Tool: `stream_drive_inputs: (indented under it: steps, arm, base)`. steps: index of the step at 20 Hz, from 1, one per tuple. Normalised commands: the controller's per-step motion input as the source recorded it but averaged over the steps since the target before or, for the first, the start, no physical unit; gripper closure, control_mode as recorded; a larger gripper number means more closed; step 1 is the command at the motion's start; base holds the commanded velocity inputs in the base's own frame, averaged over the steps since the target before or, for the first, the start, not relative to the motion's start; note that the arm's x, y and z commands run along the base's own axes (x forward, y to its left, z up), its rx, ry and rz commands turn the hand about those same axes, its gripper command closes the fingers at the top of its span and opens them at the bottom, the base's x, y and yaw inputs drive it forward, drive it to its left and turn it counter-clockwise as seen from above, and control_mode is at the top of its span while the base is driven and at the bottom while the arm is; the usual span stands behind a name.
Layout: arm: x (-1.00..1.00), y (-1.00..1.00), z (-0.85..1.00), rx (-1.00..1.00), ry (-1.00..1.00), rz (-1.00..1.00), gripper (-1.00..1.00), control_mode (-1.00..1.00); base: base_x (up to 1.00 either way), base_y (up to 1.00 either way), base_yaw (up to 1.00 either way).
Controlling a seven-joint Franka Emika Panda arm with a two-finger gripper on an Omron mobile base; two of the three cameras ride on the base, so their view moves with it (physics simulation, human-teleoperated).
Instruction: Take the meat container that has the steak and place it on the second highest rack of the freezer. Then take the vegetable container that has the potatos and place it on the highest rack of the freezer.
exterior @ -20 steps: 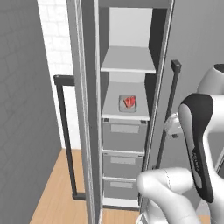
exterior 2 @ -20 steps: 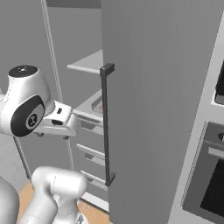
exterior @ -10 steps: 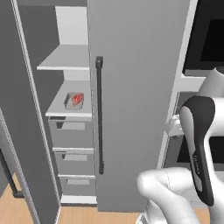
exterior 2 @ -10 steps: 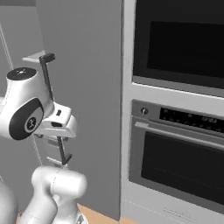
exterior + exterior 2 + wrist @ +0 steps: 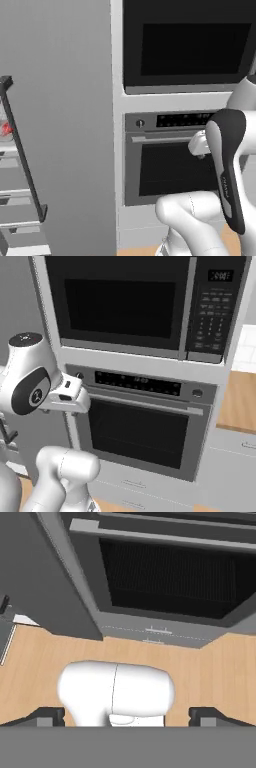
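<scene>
The pincer [image 5: 127,714] shows its two dark tips wide apart at the bottom of the hand view, open and holding nothing, over the wooden floor [image 5: 210,667] and the wall oven [image 5: 170,577] with its dark glass door. At the far left of the left base view, the steak [image 5: 6,129] peeks red beside the freezer [image 5: 60,125] door's dark bar handle [image 5: 22,155]. The right base view adds the microwave [image 5: 130,306] above the oven, and a wooden bench [image 5: 242,401] at right.
</scene>
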Motion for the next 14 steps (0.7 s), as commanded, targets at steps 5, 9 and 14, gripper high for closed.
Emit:
stream_drive_inputs:
  steps: [5,9,14]
  arm:
    - [0.00,0.00,0.00,0.00,0.00,0.00,-1.00,1.00]
    - [0.00,0.00,0.00,0.00,0.00,0.00,-1.00,1.00]
    - [0.00,0.00,0.00,0.00,0.00,0.00,-1.00,1.00]
  base:
    - [0.36,-1.00,-0.25]
    - [0.39,-1.00,-0.24]
    - [0.40,-1.00,-0.21]
